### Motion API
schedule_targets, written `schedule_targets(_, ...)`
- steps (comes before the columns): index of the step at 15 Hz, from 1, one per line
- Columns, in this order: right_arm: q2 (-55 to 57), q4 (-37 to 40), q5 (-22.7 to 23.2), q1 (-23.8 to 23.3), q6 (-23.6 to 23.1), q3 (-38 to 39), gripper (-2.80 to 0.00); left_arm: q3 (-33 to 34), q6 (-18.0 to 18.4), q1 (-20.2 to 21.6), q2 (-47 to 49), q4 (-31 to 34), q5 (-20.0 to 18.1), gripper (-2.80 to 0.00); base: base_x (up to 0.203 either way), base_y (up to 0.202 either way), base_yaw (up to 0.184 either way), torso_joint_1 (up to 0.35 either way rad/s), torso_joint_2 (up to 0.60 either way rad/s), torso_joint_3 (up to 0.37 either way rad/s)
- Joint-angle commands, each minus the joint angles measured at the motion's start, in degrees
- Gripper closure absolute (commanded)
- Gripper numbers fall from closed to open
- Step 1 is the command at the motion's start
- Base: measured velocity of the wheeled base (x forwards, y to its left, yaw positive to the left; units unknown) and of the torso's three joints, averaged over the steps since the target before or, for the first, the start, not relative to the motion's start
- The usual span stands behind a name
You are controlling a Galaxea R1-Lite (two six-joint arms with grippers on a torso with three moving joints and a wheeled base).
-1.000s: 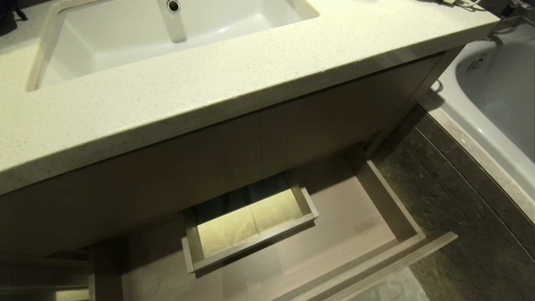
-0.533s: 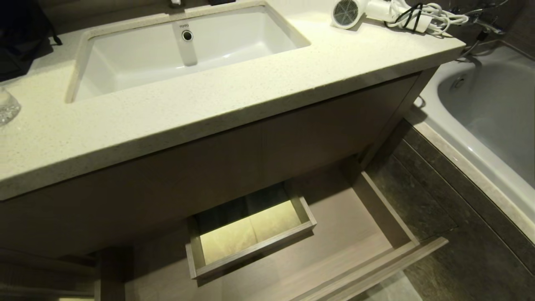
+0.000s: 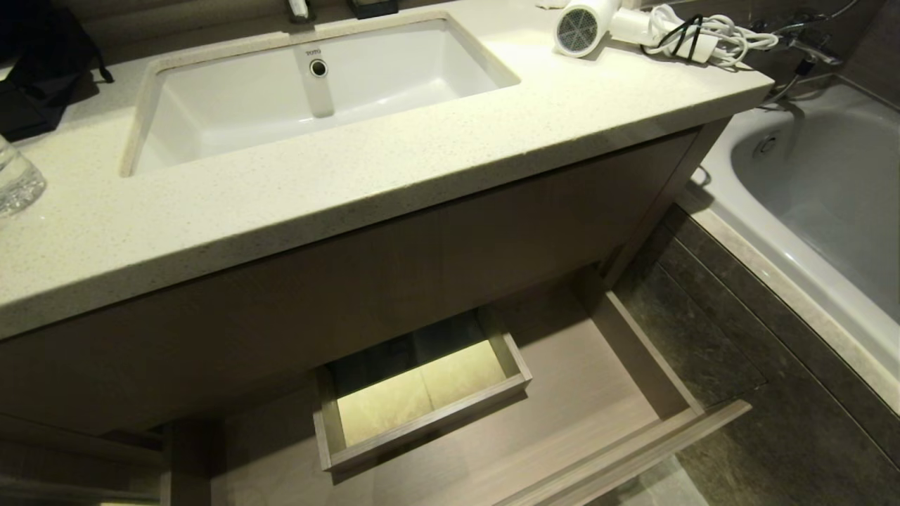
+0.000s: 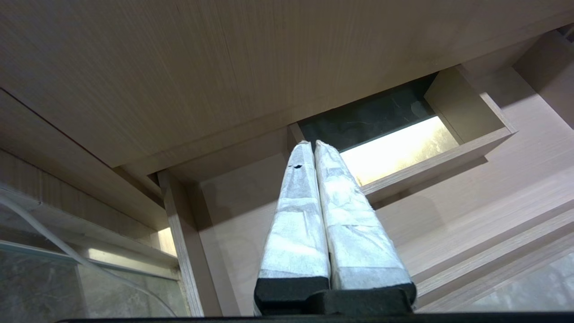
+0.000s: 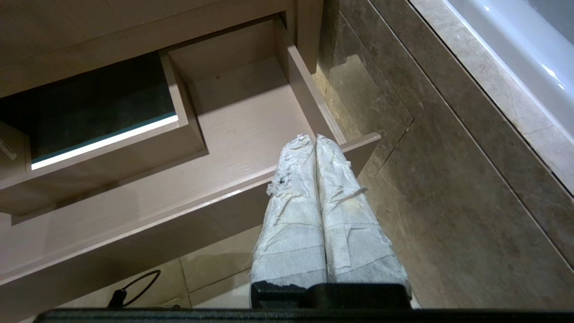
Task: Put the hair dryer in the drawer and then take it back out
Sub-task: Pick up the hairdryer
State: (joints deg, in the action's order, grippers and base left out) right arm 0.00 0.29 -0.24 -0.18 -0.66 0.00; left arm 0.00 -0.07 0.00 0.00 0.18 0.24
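The hair dryer (image 3: 587,27) is seen lying on its side at the far right corner of the speckled desk (image 3: 394,169), its round grey grilled end turned toward the sink (image 3: 316,84), with its bundled white cord (image 3: 710,35) heaped just beside it toward the bathtub (image 3: 808,183). The drawer (image 3: 619,429) below the vanity is pulled out; its floor is bare, and the boxed rectangular cutout (image 3: 422,393) inside it is lit yellow from beneath. A clear glass (image 3: 17,184) is partly seen at the left edge of the desk, and a black cloth-like item (image 3: 42,77) lies at the far left corner.

Neither arm appears in the head view. The left gripper (image 4: 312,144) is held low in front of the drawer, its padded jaws pressed together on nothing. The right gripper (image 5: 309,138) is held above the drawer's right front corner, beside the dark stone floor (image 5: 448,202), with its wrapped jaws likewise pressed together and empty.
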Motion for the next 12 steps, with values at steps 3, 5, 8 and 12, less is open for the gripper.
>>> schedule_targets(3, 0.1, 0.0, 0.0, 0.0, 0.0, 0.1, 0.0, 0.0, 0.0, 0.0, 0.0, 0.0, 0.0, 0.0, 0.0, 0.0, 0.0, 0.0, 0.0, 0.0)
schedule_targets(5, 0.1, 0.0, 0.0, 0.0, 0.0, 0.1, 0.0, 0.0, 0.0, 0.0, 0.0, 0.0, 0.0, 0.0, 0.0, 0.0, 0.0, 0.0, 0.0, 0.0)
schedule_targets(8, 0.1, 0.0, 0.3, 0.0, -0.4, 0.1, 0.0, 0.0, 0.1, 0.0, 0.0, 0.1, 0.0, 0.0, 0.0, 0.0, 0.0, 0.0, 0.0, 0.0)
schedule_targets(12, 0.1, -0.1, 0.2, 0.0, 0.0, 0.1, 0.0, 0.0, 0.1, 0.0, 0.0, 0.0, 0.0, 0.0, 0.0, 0.0, 0.0, 0.0, 0.0, 0.0)
